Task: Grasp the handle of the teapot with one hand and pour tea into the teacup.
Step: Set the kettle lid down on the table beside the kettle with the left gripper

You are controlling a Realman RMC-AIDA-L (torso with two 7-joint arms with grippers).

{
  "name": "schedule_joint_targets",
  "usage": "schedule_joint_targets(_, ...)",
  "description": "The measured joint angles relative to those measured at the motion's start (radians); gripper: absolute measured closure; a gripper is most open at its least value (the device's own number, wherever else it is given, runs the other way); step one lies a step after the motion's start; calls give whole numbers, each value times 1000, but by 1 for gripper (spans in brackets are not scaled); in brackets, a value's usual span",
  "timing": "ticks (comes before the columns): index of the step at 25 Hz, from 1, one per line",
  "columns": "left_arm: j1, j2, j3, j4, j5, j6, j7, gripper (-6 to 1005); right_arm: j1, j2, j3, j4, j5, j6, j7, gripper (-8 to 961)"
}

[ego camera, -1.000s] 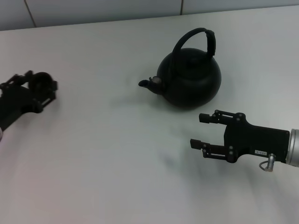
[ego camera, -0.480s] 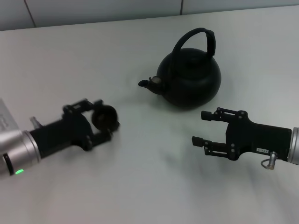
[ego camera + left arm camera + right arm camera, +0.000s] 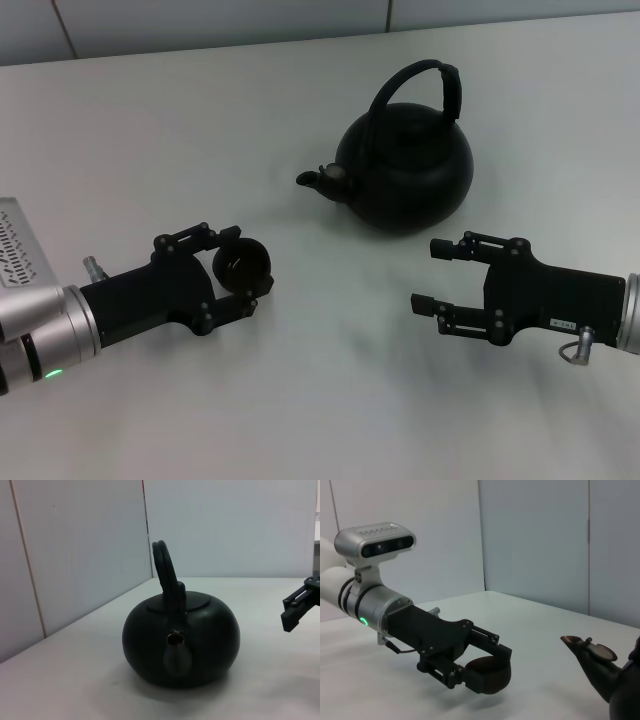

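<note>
Your left gripper (image 3: 238, 272) is reaching in low from the left side, forearm nearly level over the bench (image 3: 150, 130), and it's clamped on the teacup (image 3: 243, 264), which sits between the fingers just off the white surface in the right wrist view. The teapot (image 3: 405, 175) is standing upright further back and to the right, spout (image 3: 318, 179) pointing toward your left side, well apart from the cup. Its handle (image 3: 430, 85) arches up over the top with nothing touching it. Your right gripper (image 3: 436, 274) hangs near the front of the pot, pointing left, jaws spread apart and holding nothing.
</note>
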Motion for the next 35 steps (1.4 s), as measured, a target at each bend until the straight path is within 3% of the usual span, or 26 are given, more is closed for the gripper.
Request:
schedule_joint_targets(31, -12, -1, 16, -25, 7, -69, 20, 295, 5, 2, 1, -2, 1, -11, 4, 230)
schedule_joint_targets(35, -11, -1, 16, -25, 6, -62, 20, 226, 5, 2, 2, -2, 1, -12, 4, 231)
